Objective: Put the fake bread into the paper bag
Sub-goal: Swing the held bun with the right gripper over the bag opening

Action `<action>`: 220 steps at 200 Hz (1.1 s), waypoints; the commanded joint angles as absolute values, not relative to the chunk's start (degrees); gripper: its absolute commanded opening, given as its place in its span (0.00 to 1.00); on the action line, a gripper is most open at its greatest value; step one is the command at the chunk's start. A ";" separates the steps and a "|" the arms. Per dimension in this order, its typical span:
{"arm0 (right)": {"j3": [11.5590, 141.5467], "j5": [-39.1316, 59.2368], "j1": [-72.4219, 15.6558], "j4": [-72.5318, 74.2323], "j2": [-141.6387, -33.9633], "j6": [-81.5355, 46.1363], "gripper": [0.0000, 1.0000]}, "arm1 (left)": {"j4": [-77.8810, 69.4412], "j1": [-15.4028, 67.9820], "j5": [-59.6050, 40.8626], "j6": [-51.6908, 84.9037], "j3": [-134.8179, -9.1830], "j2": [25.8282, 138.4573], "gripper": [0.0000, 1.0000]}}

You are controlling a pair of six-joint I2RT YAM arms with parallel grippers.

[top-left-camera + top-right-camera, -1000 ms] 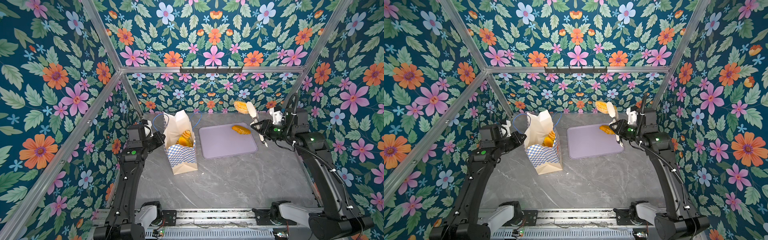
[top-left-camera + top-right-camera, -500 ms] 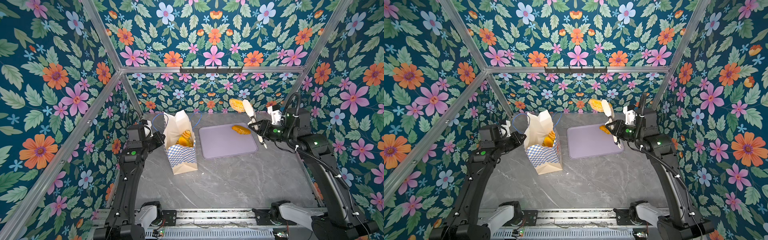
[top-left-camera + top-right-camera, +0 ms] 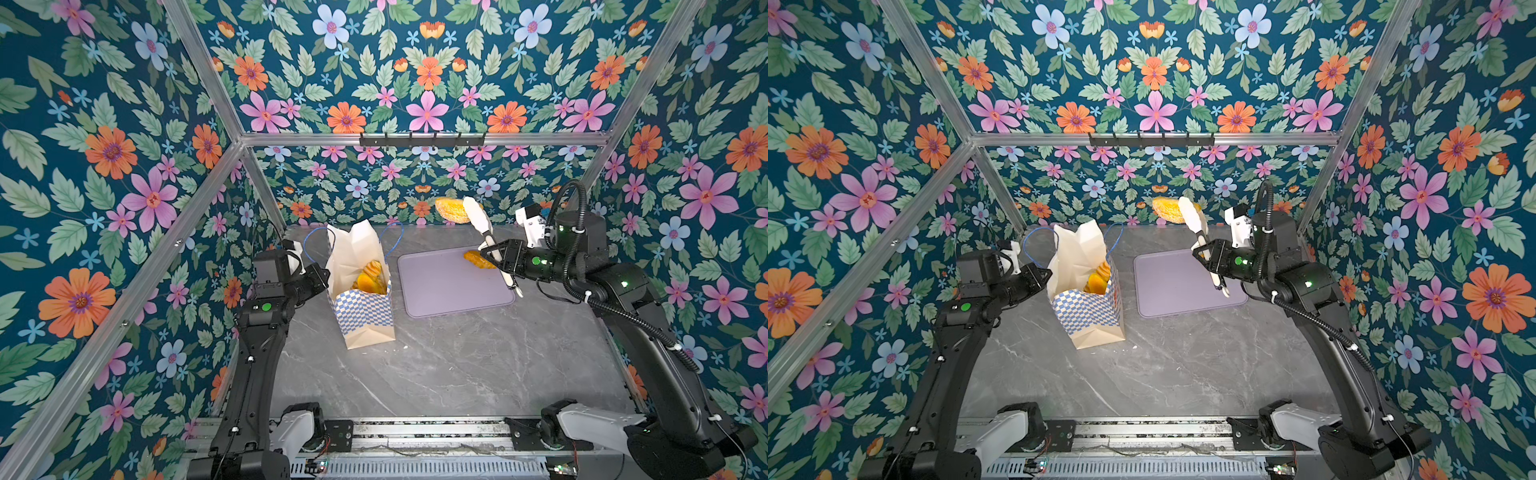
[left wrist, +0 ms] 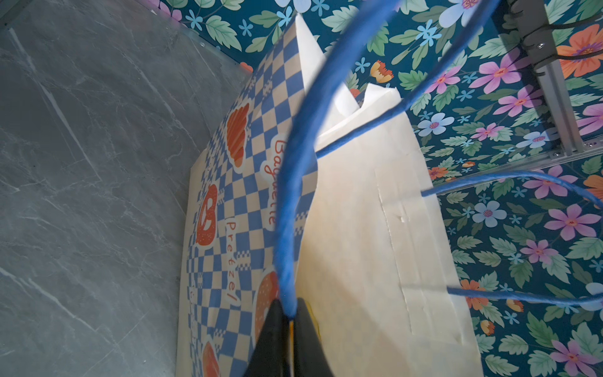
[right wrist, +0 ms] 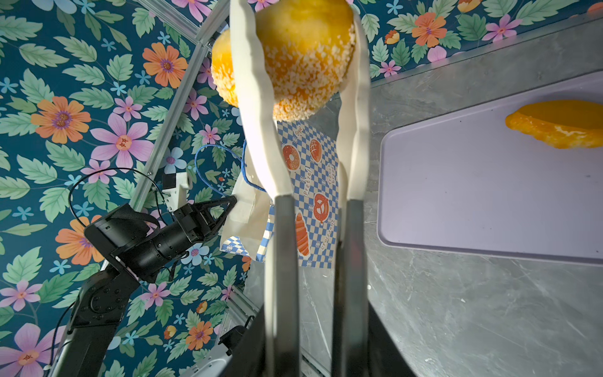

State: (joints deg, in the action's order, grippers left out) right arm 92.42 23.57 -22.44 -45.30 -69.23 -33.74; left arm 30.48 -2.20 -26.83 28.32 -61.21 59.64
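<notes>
Item in transit: one seeded bun (image 5: 303, 55), held in the air between the tips of a pair of cream tongs (image 5: 257, 114), above the far edge of the tabletop (image 3: 436, 365) and beyond the far edge of the tray (image 3: 449, 291). The tong tips clasp it across its width.

The right gripper (image 3: 492, 249) is clamped narrow round the tong handles and carries no bread itself.

One roll (image 3: 478, 259) remains at the far right corner of the tray. Several pastries (image 3: 370, 278) show inside the paper bag (image 3: 365, 316), which stands upright just beside the tray's left edge.

The left gripper (image 4: 288, 313) is pinched tight on a blue cord handle (image 4: 293, 202); the left wrist view shows the cord running out from between the closed jaws.

Assessment: the bun looks light and soft, and its rough seeded crust gives the tongs purchase. It is rounded, so a slack squeeze may let it roll out; a hold across the widest part is the sound one. The bag is thin, creased paper and likely to tip or fold at the mouth. The bun should go in at the open side nearest the tray
</notes>
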 commanded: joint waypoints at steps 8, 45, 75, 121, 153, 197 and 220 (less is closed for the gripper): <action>94.14 21.66 -24.88 -44.34 -70.19 -31.95 0.36 | 30.06 -2.20 -26.63 28.48 -61.08 59.50 0.11; 96.26 20.50 -28.25 -44.73 -72.00 -31.27 0.36 | 29.98 -2.15 -26.62 28.65 -60.95 59.42 0.11; 98.35 19.82 -31.34 -44.73 -73.77 -30.34 0.36 | 29.97 -2.20 -26.50 28.65 -60.82 59.30 0.11; 103.55 16.50 -37.28 -46.93 -78.06 -27.89 0.36 | 29.97 -2.20 -26.46 28.68 -60.80 59.19 0.11; 106.73 14.40 -40.75 -48.49 -81.10 -26.45 0.36 | 29.97 -2.20 -26.45 28.63 -60.55 59.15 0.11; 111.08 12.08 -44.52 -50.62 -85.26 -25.02 0.36 | 29.97 -2.20 -26.37 28.61 -60.40 59.11 0.11; 114.27 10.03 -46.84 -52.48 -87.91 -23.68 0.36 | 29.97 -2.20 -26.46 28.65 -60.11 58.94 0.11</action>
